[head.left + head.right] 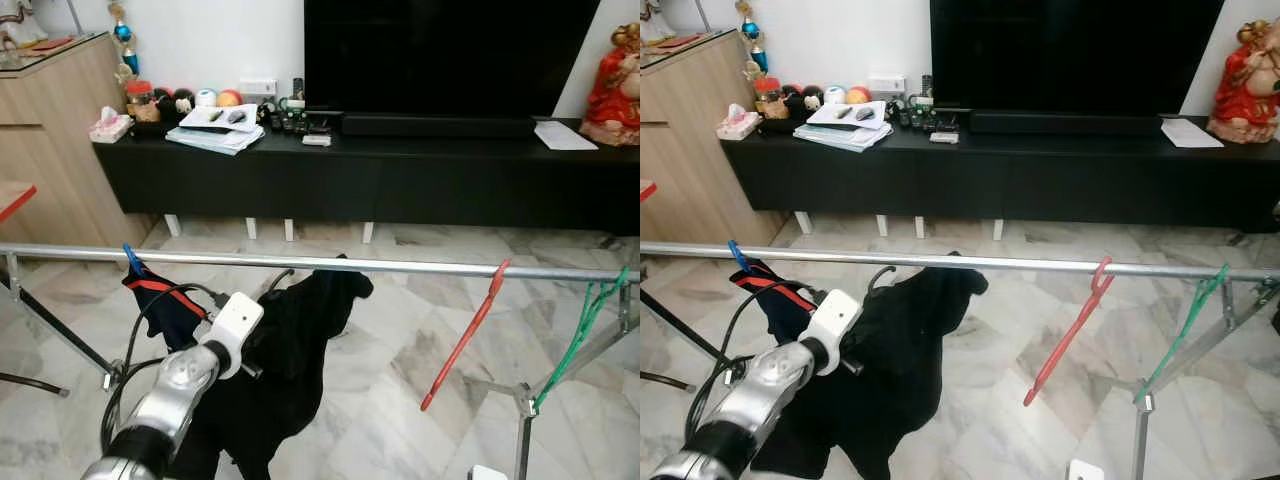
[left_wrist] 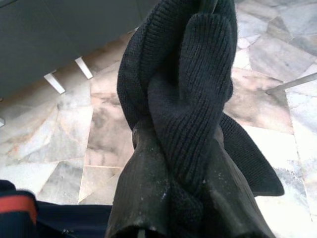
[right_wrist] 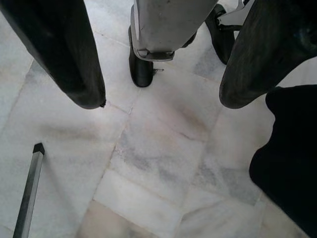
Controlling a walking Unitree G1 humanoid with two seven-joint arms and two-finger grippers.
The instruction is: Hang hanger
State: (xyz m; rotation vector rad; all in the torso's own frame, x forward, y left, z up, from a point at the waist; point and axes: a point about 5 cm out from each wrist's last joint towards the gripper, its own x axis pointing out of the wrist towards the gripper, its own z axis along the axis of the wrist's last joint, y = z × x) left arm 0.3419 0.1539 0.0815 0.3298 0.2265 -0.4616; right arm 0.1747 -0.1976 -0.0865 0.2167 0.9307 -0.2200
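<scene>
A black knit garment (image 1: 300,330) is held up at the silver rail (image 1: 420,266) of a drying rack, near its middle. My left gripper (image 2: 181,163) is shut on a fold of that garment below the rail; the cloth bulges out between the two fingers (image 2: 133,188). The hanger under the garment is hidden by the cloth except for its black hook. My left arm (image 1: 175,385) reaches up from the lower left. My right gripper (image 3: 161,101) hangs open over the marble floor, beside my own foot (image 3: 143,69), with nothing between its fingers.
On the rail hang a red hanger (image 1: 465,335), a green hanger (image 1: 585,320) at the right and a blue hanger (image 1: 133,260) with a dark red-striped garment at the left. A black TV cabinet (image 1: 400,175) stands behind the rack. A rack leg (image 1: 522,430) stands at lower right.
</scene>
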